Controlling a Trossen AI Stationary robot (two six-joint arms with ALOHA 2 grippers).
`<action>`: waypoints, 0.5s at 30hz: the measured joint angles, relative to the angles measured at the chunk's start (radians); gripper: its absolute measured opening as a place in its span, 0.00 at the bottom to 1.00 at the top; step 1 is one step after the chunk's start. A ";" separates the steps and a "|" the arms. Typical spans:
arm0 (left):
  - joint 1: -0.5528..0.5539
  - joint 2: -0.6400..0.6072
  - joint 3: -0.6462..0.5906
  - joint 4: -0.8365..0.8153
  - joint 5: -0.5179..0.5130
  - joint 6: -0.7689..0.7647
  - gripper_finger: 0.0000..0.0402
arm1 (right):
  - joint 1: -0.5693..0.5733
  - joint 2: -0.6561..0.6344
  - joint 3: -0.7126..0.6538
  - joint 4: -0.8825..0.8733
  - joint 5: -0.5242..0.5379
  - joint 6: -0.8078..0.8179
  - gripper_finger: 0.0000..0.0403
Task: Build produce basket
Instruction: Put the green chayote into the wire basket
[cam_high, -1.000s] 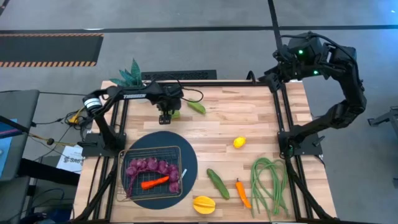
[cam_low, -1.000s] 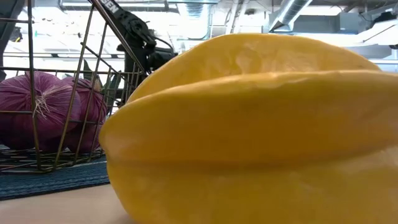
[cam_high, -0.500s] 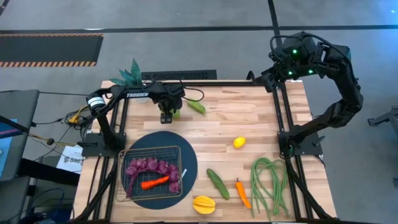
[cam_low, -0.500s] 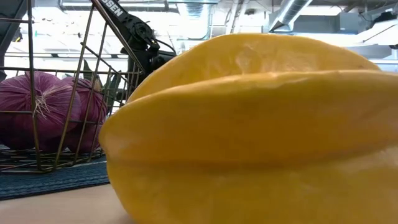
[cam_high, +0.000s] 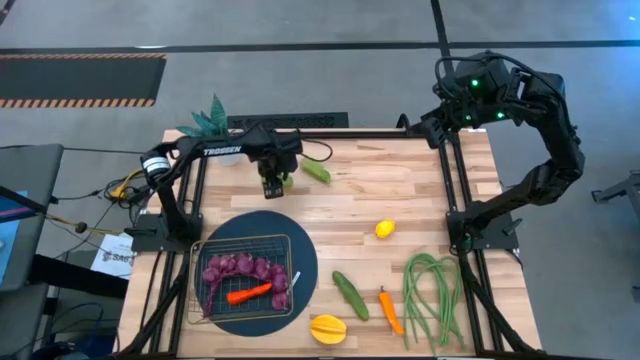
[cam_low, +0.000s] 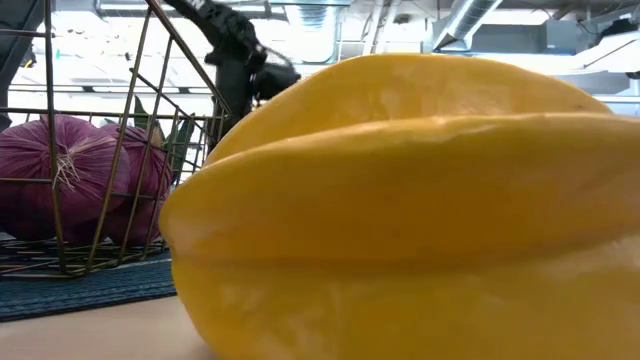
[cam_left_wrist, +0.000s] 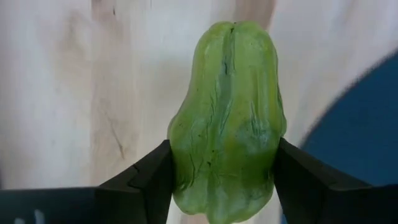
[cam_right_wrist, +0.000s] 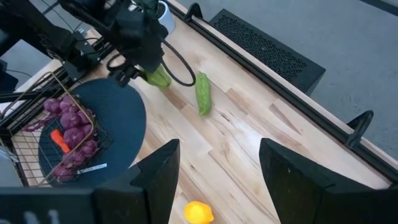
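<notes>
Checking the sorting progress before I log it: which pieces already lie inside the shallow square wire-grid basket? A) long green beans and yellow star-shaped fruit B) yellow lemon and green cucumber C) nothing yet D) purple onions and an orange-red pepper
D: the high view shows the purple onions and an orange-red pepper inside the shallow square wire-grid basket; the other produce lies on the wooden table, except a green pepper held up in the left gripper.

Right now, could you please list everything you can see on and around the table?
basket: 1, wire, on mat, near left
mat: 1, dark round, under basket
onions: several, purple, in basket
red pepper: 1, in basket
green pepper: 1, in left gripper
second green pepper: 1, far edge
lemon: 1, yellow, centre right
cucumber: 1, green, near centre
orange pepper: 1, near right
beans: bunch, green, near right
starfruit: 1, yellow, near edge
plant: 1, green, far left
left gripper: shut on green pepper
right gripper: open, raised
</notes>
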 joint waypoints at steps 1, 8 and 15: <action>-0.007 0.000 0.041 -0.031 0.002 -0.001 0.49 | 0.000 0.000 0.000 0.000 0.000 -0.001 0.59; -0.061 -0.001 0.360 -0.321 0.133 -0.059 0.49 | 0.000 0.000 0.000 0.000 0.000 -0.026 0.59; -0.197 -0.074 0.523 -0.475 0.207 -0.171 0.49 | 0.000 0.000 0.000 0.000 0.000 -0.076 0.59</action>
